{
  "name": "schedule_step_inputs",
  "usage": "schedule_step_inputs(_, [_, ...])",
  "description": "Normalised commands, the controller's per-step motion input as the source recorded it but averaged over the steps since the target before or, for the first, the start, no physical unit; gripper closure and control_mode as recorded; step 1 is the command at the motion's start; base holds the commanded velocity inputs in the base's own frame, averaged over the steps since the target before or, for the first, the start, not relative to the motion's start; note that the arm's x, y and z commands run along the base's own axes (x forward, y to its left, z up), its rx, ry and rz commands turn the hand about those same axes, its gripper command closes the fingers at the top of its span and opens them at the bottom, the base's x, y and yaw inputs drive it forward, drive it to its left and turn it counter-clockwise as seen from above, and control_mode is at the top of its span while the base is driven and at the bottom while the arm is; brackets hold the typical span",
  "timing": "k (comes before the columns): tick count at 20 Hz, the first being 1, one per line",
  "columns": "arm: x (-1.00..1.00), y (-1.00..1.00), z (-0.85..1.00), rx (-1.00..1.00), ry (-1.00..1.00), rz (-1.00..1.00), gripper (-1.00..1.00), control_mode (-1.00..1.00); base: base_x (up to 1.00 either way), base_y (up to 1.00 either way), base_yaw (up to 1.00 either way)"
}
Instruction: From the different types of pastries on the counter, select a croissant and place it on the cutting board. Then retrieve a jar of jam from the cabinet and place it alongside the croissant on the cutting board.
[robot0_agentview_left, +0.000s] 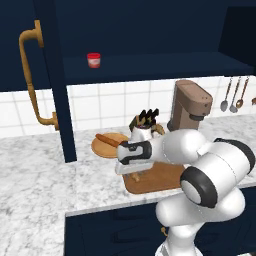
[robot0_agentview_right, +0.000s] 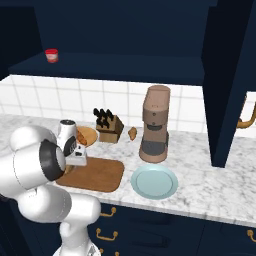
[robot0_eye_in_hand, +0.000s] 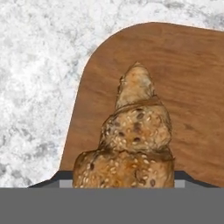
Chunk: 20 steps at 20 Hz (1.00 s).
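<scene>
The gripper (robot0_agentview_left: 134, 175) hangs low over the board's (robot0_agentview_left: 162, 179) rounded left corner, clamped on the croissant (robot0_eye_in_hand: 133, 131), which points across the wood. Bare counter (robot0_agentview_left: 35, 185) lies open to the left. The jam (robot0_agentview_left: 93, 60) sits on the cabinet (robot0_agentview_left: 150, 65) shelf.

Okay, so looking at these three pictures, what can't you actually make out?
- Claw fingertips: in the hand view, the ridged golden-brown croissant covers them, so open or shut is unclear.
- Croissant's contact with the flat brown wooden cutting board: touching or just above, no view settles it.
- Left base view: the white arm hides part of the board.
- Small red jar with white band on the cabinet shelf: too small to read.
</scene>
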Motion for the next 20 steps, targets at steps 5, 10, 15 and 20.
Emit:
schedule_step_inputs(5, [0.13,-0.04,0.29,0.04,0.02,0.0,-1.0,-1.0,0.0,0.0,0.0])
schedule_step_inputs(10, [0.0,0.0,0.98,0.12,0.0,0.0,-1.0,-1.0,0.0,0.0,0.0])
schedule_step_inputs(15, [-0.31,-0.07,1.0,0.06,-0.26,0.01,-1.0,-1.0,0.0,0.0,0.0])
schedule_step_inputs(20, [-0.88,-0.3,1.0,0.01,-0.57,0.08,-1.0,-1.0,0.0,0.0,0.0])
